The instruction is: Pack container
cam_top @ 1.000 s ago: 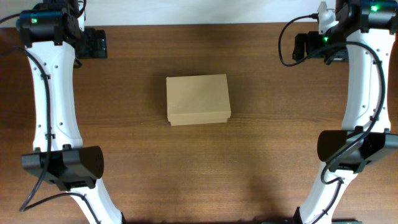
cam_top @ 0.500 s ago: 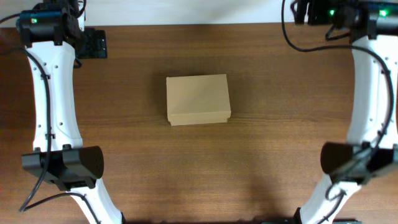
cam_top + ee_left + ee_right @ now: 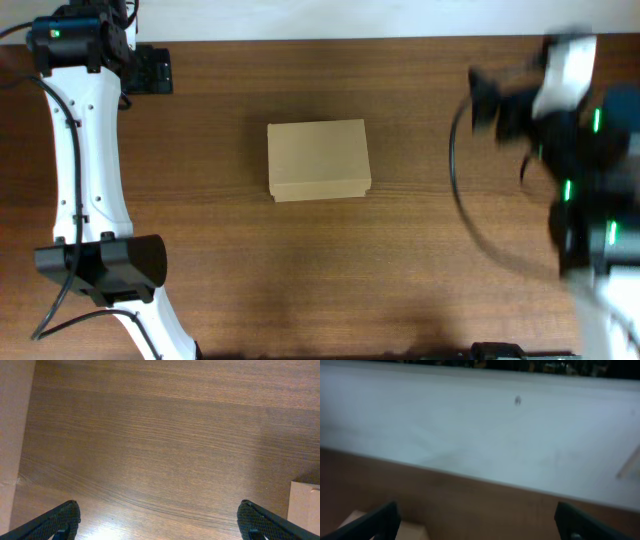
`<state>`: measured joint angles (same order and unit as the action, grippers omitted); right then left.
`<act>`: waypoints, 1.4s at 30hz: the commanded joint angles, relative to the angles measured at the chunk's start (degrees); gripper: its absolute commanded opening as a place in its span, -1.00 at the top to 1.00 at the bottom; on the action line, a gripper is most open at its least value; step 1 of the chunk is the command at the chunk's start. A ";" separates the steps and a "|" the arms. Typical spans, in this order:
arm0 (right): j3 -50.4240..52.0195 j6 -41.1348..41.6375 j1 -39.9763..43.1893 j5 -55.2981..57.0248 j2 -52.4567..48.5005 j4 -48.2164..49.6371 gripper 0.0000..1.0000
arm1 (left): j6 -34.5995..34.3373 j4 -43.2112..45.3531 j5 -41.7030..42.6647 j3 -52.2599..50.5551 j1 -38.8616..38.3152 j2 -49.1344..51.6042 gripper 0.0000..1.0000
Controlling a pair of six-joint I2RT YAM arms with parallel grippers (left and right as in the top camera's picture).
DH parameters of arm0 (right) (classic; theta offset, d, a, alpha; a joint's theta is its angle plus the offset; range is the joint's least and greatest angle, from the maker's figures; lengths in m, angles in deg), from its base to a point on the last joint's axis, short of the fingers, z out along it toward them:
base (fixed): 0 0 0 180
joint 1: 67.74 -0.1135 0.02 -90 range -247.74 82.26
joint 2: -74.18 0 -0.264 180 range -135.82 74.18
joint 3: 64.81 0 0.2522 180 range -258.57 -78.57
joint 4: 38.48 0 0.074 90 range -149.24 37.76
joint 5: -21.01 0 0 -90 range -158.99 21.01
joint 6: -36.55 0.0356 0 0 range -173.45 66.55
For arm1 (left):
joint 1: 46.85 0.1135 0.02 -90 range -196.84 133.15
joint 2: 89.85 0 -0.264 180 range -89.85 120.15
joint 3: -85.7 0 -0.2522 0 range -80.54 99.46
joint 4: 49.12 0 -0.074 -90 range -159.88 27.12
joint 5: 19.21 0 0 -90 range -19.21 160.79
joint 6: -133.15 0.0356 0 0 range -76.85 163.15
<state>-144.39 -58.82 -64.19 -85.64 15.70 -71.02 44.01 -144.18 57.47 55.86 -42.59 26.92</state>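
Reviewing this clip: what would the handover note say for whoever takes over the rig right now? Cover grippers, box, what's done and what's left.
Left gripper: open, empty, over bare table at the far left corner.
Right gripper: open, empty. Its arm is blurred in the overhead view, so its exact pose is unclear.
Container: mid-table, lid shut, neither gripper touching it.
Done: nothing that shows.
Left: open the lid, pack, close. No items to pack are in view, so find them first.
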 commanded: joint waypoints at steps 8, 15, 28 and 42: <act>30.34 -0.24 -0.15 0.81 36.94 0.44 -0.99 | 0.02 -0.20 0.44 0.90 0.15 -0.48 -1.00; 41.62 -0.24 -0.15 0.79 53.00 5.31 -0.99 | 0.02 -0.22 0.44 0.90 0.15 -0.48 -1.00; 56.87 -0.22 -0.15 2.14 58.34 31.04 -0.99 | 0.02 -0.20 0.44 0.90 0.15 -0.48 -1.00; 65.53 -0.24 -0.15 2.32 58.34 38.03 -0.99 | 0.02 -0.20 0.44 0.90 0.15 -0.48 -1.00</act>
<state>-79.37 -59.26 -64.19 -84.24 73.45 -32.55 44.01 -144.35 57.71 55.88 -42.59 26.92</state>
